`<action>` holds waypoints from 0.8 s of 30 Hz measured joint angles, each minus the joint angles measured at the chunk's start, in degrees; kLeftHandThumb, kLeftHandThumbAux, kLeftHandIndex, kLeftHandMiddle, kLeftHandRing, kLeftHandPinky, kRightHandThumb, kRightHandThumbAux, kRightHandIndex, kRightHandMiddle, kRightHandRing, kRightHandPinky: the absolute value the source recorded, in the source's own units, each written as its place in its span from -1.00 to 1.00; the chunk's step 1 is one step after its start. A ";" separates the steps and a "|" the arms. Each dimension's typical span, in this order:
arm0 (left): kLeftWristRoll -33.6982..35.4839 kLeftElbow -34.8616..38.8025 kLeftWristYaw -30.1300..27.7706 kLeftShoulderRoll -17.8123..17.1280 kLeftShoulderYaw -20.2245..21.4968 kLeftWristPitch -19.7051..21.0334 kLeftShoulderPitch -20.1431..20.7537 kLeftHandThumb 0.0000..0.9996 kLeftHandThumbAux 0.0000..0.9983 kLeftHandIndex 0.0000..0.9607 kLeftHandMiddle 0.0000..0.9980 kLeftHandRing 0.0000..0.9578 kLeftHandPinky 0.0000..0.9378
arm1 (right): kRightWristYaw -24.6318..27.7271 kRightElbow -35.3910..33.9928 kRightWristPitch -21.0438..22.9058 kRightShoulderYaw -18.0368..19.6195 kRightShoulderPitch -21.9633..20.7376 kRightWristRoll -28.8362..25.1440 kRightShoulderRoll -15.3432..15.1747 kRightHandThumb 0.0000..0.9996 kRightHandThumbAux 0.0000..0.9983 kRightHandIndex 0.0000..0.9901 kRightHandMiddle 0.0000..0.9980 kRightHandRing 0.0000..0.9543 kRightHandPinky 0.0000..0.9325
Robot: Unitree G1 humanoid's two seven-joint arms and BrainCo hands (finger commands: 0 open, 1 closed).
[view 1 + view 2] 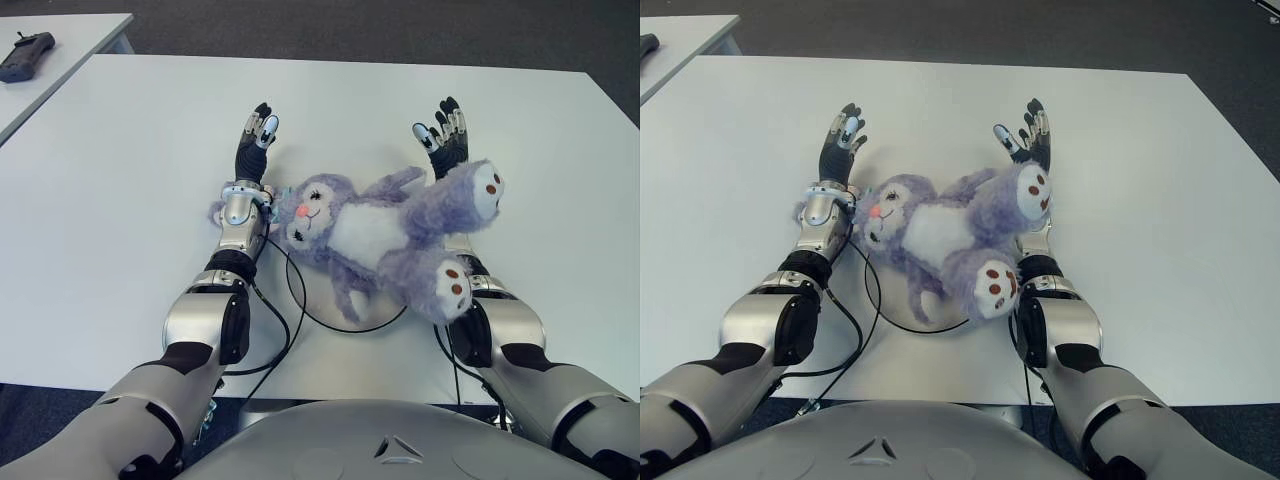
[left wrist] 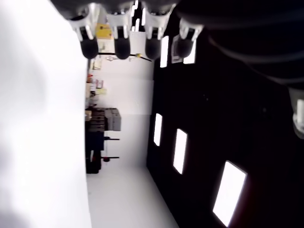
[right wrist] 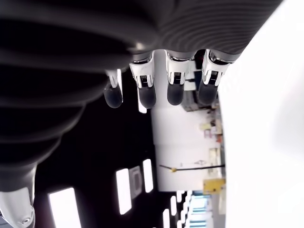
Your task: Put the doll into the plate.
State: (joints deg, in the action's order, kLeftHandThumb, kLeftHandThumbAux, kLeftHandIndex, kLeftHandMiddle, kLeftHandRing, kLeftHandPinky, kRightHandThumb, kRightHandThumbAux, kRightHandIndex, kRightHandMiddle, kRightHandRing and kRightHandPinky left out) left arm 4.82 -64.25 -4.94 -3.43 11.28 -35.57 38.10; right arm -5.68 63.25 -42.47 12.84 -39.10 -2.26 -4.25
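A purple plush doll (image 1: pixel 375 235) with a white belly lies on its back between my two forearms. Its head touches my left wrist and its legs drape over my right wrist, hiding it. Under the doll shows the dark rim of a white plate (image 1: pixel 345 326), mostly covered. My left hand (image 1: pixel 258 128) reaches past the doll's head with its fingers straight and holds nothing. My right hand (image 1: pixel 440 122) stretches beyond the doll's raised foot, also open. Both wrist views show only straight fingertips (image 2: pixel 122 47) (image 3: pixel 161 92) with nothing held.
The white table (image 1: pixel 130 180) spreads wide around the hands. A black handheld device (image 1: pixel 25 55) lies on a second table at the far left. Black cables (image 1: pixel 272 335) loop beside my left forearm near the front edge.
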 measured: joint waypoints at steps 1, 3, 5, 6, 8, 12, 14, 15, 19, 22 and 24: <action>-0.14 0.14 0.00 0.08 -0.15 -0.43 -0.11 -1.00 -0.26 -1.00 -0.92 -1.00 -1.00 | 0.00 -0.01 -0.44 -0.04 0.04 0.06 0.00 -1.00 0.25 -0.93 -0.90 -0.94 -0.95; -0.42 0.30 0.00 0.26 -0.46 -1.05 -0.31 -1.00 -0.24 -1.00 -0.94 -1.00 -1.00 | 0.00 -0.01 -1.09 -0.12 0.09 0.12 0.00 -1.00 0.25 -0.93 -0.91 -0.94 -0.95; -0.67 0.30 0.00 0.26 -0.69 -1.42 -0.41 -1.00 -0.23 -1.00 -0.97 -1.00 -1.00 | 0.00 0.02 -1.45 -0.21 0.13 0.20 0.02 -1.00 0.25 -0.94 -0.91 -0.94 -0.95; -0.80 0.28 0.00 0.26 -0.79 -1.49 -0.45 -1.00 -0.23 -1.00 -0.97 -1.00 -1.00 | 0.00 0.07 -1.48 -0.25 0.13 0.23 0.05 -1.00 0.25 -0.94 -0.92 -0.94 -0.95; -1.11 0.11 0.00 0.27 -0.99 -1.47 -0.47 -1.00 -0.22 -1.00 -0.99 -1.00 -1.00 | 0.10 0.25 -1.45 -0.30 0.13 0.26 0.13 -1.00 0.25 -0.94 -0.92 -0.94 -0.95; -1.54 -0.34 0.00 0.29 -1.10 -0.82 -0.42 -1.00 -0.22 -1.00 -0.99 -1.00 -1.00 | 0.59 0.63 -0.80 -0.28 0.09 0.24 0.05 -1.00 0.24 -0.94 -0.92 -0.95 -0.98; -1.57 -0.60 0.00 0.29 -1.10 -0.30 -0.35 -1.00 -0.22 -1.00 -0.99 -1.00 -1.00 | 0.79 0.88 -0.06 -0.26 0.03 0.24 -0.04 -1.00 0.23 -0.94 -0.92 -0.96 -0.98; -1.56 -0.71 0.00 0.29 -1.10 -0.07 -0.30 -1.00 -0.22 -1.00 -0.98 -1.00 -1.00 | 0.84 0.99 0.31 -0.26 0.00 0.24 -0.09 -1.00 0.22 -0.94 -0.93 -0.96 -1.00; -1.56 -1.04 0.00 0.29 -1.07 0.80 -0.16 -1.00 -0.23 -1.00 -0.97 -1.00 -1.00 | 0.78 1.22 1.41 -0.26 -0.05 0.24 -0.25 -1.00 0.22 -0.94 -0.93 -0.96 -1.00; -1.54 -1.11 0.00 0.32 -1.03 1.14 -0.12 -1.00 -0.24 -1.00 -0.96 -1.00 -1.00 | 0.73 1.32 1.97 -0.26 -0.06 0.24 -0.39 -1.00 0.22 -0.93 -0.92 -0.96 -1.00; -1.53 -1.12 0.00 0.36 -0.98 1.34 -0.09 -1.00 -0.25 -1.00 -0.97 -1.00 -1.00 | 0.69 1.33 2.29 -0.26 -0.06 0.24 -0.49 -1.00 0.22 -0.93 -0.92 -0.96 -1.00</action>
State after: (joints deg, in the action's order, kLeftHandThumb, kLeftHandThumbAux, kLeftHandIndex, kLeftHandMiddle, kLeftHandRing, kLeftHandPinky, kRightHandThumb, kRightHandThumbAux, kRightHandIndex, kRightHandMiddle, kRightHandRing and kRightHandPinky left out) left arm 3.29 -65.37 -4.94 -3.07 10.30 -34.23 38.00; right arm -4.99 64.58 -40.18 12.58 -39.16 -2.02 -4.74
